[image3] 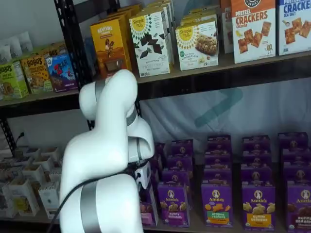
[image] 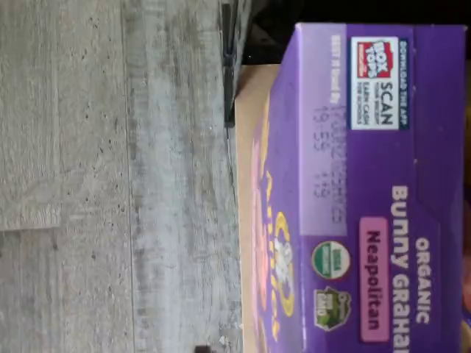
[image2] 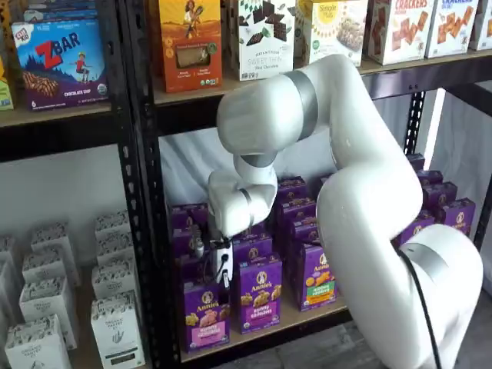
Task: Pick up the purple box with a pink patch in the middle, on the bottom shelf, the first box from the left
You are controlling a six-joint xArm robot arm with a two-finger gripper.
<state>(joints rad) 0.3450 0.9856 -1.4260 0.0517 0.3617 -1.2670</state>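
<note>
Wrist view: purple box (image: 368,191) fills much of the frame, turned on its side; its top panel reads "Organic Bunny Grahams" with a pink "Neapolitan" label and a Box Tops stamp. Tan board of the bottom shelf (image: 249,147) shows beside it, with the black frame edge, then grey plank floor (image: 110,176) beyond. No fingers seen here.

Shelf view: purple box (image2: 206,315) stands upright at the front left corner of the bottom shelf (image2: 307,317), pale pink panel facing out. The hand (image2: 215,265) hangs just above it, white body with a cable; fingers are dark against dark cartons, so open or closed cannot be told. A second purple carton (image2: 259,294) stands just beside the box.

Shelf view: white arm (image3: 104,160) covers most of the box (image3: 147,211); only a purple-pink sliver shows. Hand partly hidden.
</note>
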